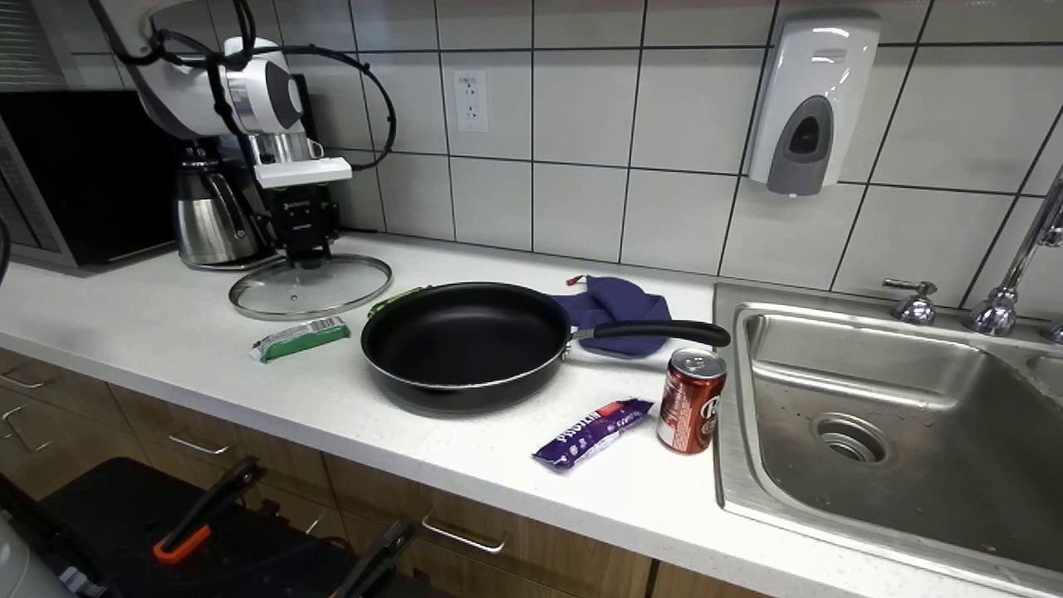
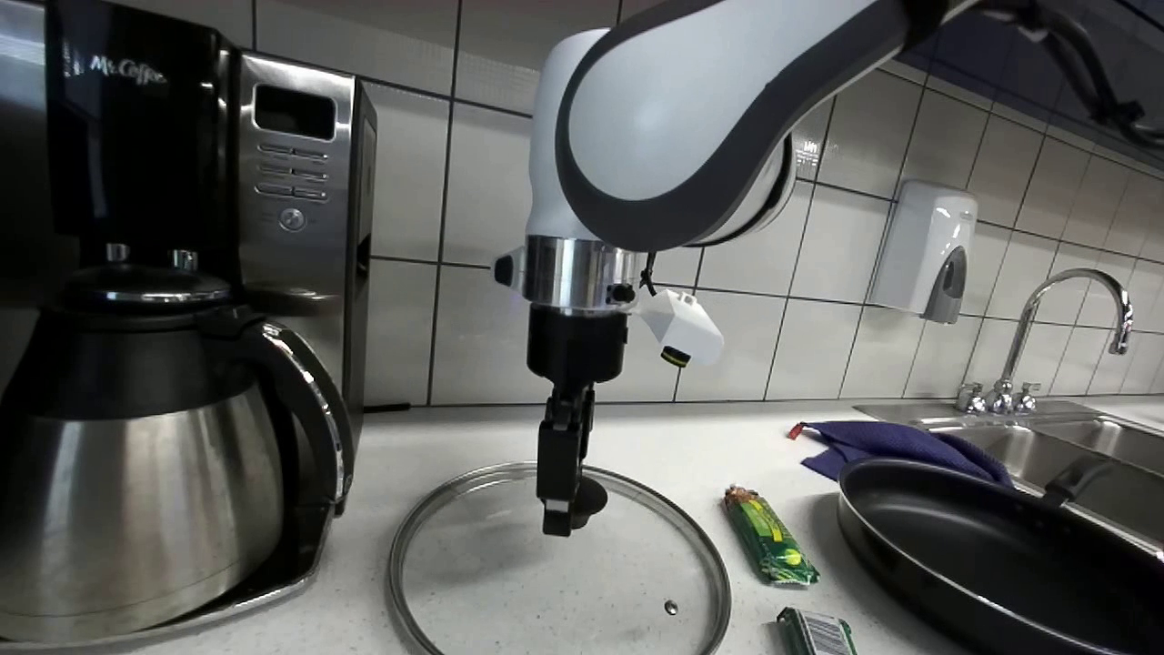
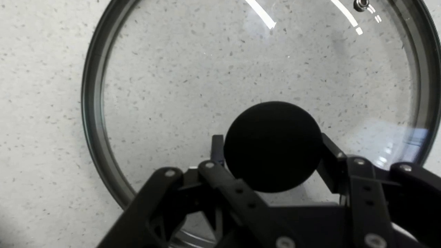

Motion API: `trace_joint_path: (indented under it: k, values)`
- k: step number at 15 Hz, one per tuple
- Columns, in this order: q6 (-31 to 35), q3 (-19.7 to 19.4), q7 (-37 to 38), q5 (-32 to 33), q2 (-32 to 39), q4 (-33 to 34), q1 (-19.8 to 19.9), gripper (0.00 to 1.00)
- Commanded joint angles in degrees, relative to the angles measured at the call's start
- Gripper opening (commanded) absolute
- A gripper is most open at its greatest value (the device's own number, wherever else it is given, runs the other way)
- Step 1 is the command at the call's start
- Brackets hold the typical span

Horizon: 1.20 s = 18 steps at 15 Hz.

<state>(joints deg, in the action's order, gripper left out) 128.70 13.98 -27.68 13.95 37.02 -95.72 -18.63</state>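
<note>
Wrist view and both exterior views show a round glass lid on the white counter; the exterior ones place it between a steel carafe and a black frying pan. The carafe is covered by a black top, so its contents are hidden. The pan sits with its dark cooking surface facing up, and its handle reaches across a purple cloth toward the sink, which has a round drain in its basin floor. Just beside the sink a red can stands upright; what it contains cannot be seen.

The lid lies flat, its black knob uppermost. Being round, it is equally wide every way; the knob's axis is vertical, and a small metal vent lies on the side nearer the green-and-white bar. The gripper points straight down, its jaws apart on either side of the knob; I cannot tell whether they pinch it.
</note>
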Motion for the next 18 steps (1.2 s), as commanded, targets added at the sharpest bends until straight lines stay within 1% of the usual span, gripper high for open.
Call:
trace_joint_path:
  k: [1, 3, 7, 10, 12, 13, 14, 18]
  values:
    - [-3.9, 0.8, -2.0, 1.1, -0.1, 3.4, 0.2, 0.97]
    - [-4.7, 0.9, -2.6, 1.0, -0.3, 4.3, 0.3, 1.00]
    - [-7.0, 0.2, -1.1, 0.8, -0.9, 5.4, 0.3, 1.00]
    - [-6.6, -0.5, 1.8, -0.1, -1.2, 5.1, 0.6, 1.00]
    - [-6.0, -0.6, 3.1, -1.4, -1.4, 4.5, 1.6, 1.00]
    - [-6.2, -0.5, 2.2, -1.4, -1.5, 4.4, 2.1, 1.00]
    - [-4.9, -0.4, 1.8, -0.3, -0.1, 5.0, 1.3, 1.00]
    - [-4.9, -0.5, 1.8, -0.6, -0.2, 5.0, 2.1, 1.00]
